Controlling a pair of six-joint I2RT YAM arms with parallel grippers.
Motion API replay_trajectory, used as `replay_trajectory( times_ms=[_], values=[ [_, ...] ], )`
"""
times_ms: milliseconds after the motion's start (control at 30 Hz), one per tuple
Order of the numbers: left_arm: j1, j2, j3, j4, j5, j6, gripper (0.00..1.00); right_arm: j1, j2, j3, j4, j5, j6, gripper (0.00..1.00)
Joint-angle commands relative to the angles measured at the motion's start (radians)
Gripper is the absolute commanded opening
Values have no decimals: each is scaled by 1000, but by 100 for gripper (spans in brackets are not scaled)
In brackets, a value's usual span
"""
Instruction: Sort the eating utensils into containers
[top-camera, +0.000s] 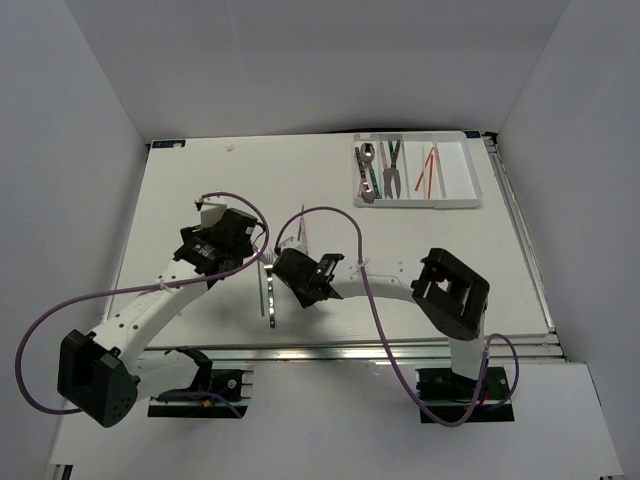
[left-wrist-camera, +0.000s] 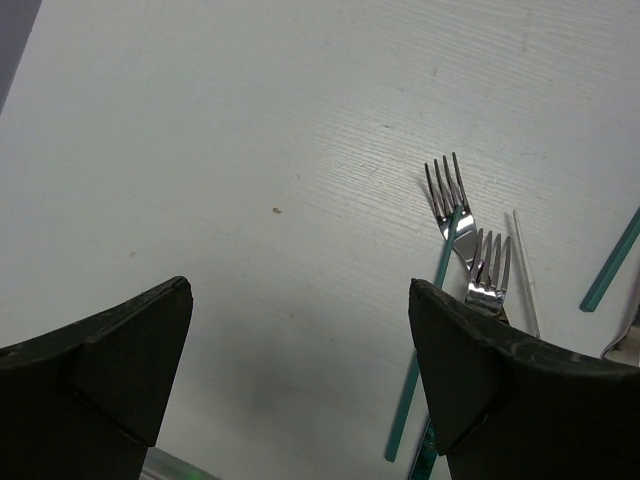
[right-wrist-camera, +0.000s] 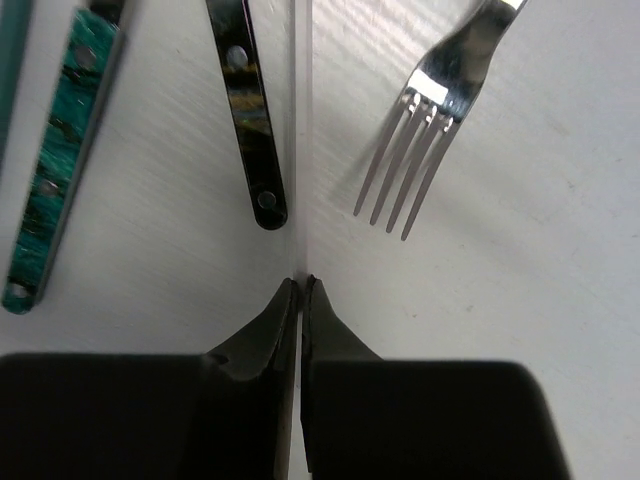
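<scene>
The white tray at the back right holds a spoon, dark-handled utensils and orange-red chopsticks in separate slots. My right gripper is low over the table's middle, shut on a thin pale chopstick that runs straight out from its tips. Beside the stick lie a fork, a dark handle and a teal marbled handle. My left gripper hangs open over bare table, with two forks and a teal chopstick just to its right.
A dark-handled utensil lies near the front edge between the two arms. Another teal stick and a pale one lie right of the forks. White walls enclose the table on the left, back and right.
</scene>
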Motion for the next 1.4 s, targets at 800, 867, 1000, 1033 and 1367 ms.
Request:
replay_trajectory(
  times_ms=[800, 867, 1000, 1033, 1367],
  values=[
    [1, -26, -21, 33, 28, 22, 98, -886, 132, 501, 11, -35, -402, 0],
    [1, -16, -23, 30, 27, 22, 98, -946, 203, 642, -7, -47, -413, 0],
    [1, -6, -23, 32, 31, 23, 98, -1006, 383, 839, -43, -49, -435, 0],
    [1, -6, -23, 33, 33, 23, 98, -1014, 403, 859, -37, -54, -461, 0],
    [1, -2, -32, 61, 88, 26, 98, -1066, 431, 818, 26, -129, -450, 13]
  ],
)
